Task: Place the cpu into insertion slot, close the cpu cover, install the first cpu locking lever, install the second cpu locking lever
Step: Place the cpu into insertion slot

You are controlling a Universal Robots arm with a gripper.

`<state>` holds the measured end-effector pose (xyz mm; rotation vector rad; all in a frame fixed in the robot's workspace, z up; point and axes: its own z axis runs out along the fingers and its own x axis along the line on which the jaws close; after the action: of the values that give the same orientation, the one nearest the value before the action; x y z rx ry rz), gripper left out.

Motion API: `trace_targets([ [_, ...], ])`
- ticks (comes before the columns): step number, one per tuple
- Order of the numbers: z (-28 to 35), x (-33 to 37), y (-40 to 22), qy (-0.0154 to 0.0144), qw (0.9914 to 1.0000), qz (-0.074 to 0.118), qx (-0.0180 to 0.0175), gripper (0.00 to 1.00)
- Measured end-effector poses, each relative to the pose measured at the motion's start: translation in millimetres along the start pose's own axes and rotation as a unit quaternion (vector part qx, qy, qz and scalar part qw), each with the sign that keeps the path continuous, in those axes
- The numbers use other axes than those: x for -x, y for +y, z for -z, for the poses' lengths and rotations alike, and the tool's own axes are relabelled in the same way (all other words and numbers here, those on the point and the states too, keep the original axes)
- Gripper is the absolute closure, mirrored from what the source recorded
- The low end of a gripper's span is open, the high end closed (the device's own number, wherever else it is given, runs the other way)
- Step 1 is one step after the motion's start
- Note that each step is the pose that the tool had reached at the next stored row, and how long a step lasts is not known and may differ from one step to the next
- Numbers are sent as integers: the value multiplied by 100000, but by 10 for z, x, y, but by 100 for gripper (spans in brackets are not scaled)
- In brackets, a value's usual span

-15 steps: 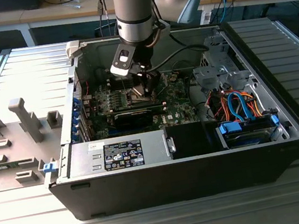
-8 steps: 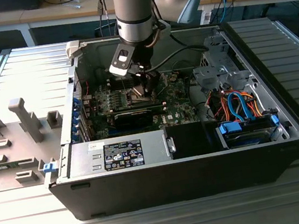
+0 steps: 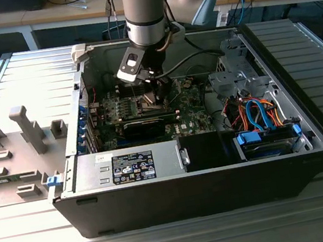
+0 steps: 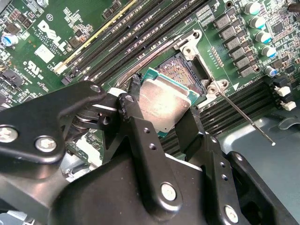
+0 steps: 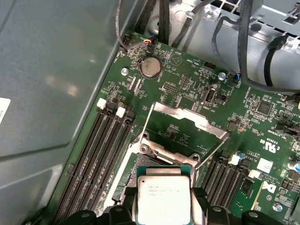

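Observation:
My gripper [image 4: 161,113] is shut on the cpu [image 4: 165,104], a flat square chip with a silvery top, pinched on two opposite edges by the black fingers [image 4: 134,101]. The chip hangs slightly tilted just over the insertion slot [image 4: 180,74], whose gold contact field shows beyond its far edge. In the first wrist view the cpu [image 5: 164,199] sits between the gripper [image 5: 164,213] fingers, and the cpu cover [image 5: 187,119] stands swung open past the socket. A thin locking lever [image 4: 246,117] sticks out unlatched beside the slot. In the exterior view the gripper [image 3: 157,92] is low over the green motherboard [image 3: 192,100].
Black memory slots [image 5: 101,150] flank the socket on both sides. The grey case wall [image 5: 47,93] rises close by. A long black card [image 3: 147,125], the power supply [image 3: 128,164] and a drive cage with blue and orange cables [image 3: 259,111] crowd the case. A grey fixture tray [image 3: 22,138] lies outside.

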<state>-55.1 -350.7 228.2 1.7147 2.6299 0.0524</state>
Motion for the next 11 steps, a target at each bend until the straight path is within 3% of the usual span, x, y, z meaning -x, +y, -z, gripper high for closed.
trace_targets([
  [11, 0, 0, 0, -70, 99971, -2421, 40, 46],
])
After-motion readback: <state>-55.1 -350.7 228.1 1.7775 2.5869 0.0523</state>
